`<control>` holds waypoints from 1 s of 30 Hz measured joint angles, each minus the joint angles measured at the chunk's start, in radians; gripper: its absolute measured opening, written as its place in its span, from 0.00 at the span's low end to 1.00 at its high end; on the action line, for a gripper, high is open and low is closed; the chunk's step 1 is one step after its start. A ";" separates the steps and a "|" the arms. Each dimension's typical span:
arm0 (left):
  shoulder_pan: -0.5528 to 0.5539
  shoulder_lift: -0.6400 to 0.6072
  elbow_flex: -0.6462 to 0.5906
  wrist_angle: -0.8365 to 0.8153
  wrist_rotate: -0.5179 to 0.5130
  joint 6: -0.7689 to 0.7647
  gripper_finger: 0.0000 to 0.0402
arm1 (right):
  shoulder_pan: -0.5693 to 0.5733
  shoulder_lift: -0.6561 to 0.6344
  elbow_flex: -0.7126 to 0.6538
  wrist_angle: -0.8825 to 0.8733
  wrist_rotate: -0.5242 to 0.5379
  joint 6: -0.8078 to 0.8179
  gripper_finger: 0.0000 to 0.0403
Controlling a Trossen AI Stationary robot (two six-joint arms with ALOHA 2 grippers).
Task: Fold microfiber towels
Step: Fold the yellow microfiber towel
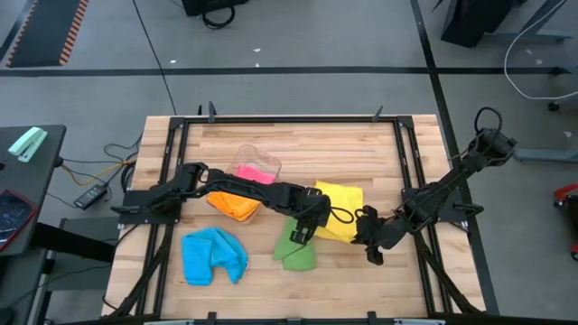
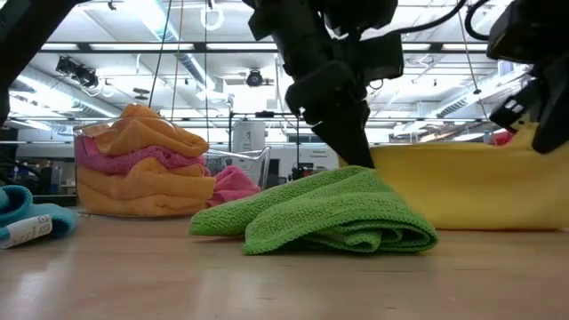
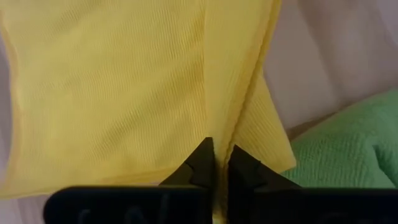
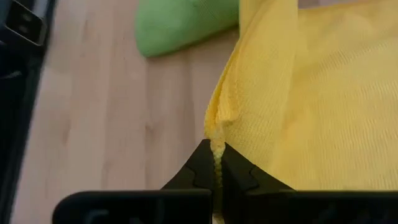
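High view: the yellow towel [image 1: 340, 211] lies on the table [image 1: 361, 149] right of centre, gripped by both arms; the left gripper [image 1: 312, 222] reaches across from the left and is clenched on the towel's near-left edge, its fingers [image 3: 202, 163] pinching a fold of yellow cloth in the left wrist view; the right gripper [image 1: 366, 236] is clamped on the towel's near-right corner, a bunched yellow edge caught between its fingertips [image 4: 231, 165]; the green towel [image 1: 294, 249] lies crumpled just beside the yellow one, toward the near edge; the blue towel [image 1: 214, 255] sits farther left; orange and pink towels fill the clear tub [image 1: 265, 162].
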 joint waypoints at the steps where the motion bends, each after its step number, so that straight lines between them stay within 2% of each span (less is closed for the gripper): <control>1: 0.003 0.000 0.000 0.008 0.001 0.000 0.05 | -0.004 0.000 0.000 -0.016 0.002 0.008 0.02; 6: 0.017 0.000 0.000 0.031 -0.002 0.005 0.03 | -0.033 0.000 0.000 -0.080 0.002 0.063 0.02; 14: 0.041 0.027 0.000 0.049 -0.002 0.009 0.08 | -0.087 0.001 0.000 -0.165 0.001 0.105 0.02; 19: 0.047 0.055 -0.002 0.058 -0.002 0.004 0.05 | -0.108 0.010 0.000 -0.191 0.001 0.084 0.03; 25: 0.046 0.064 -0.002 0.065 -0.005 -0.020 0.03 | -0.146 0.070 -0.008 -0.191 0.010 0.049 0.10; 30: 0.046 0.083 -0.004 0.063 -0.026 -0.028 0.07 | -0.154 0.078 -0.008 -0.197 0.023 0.040 0.18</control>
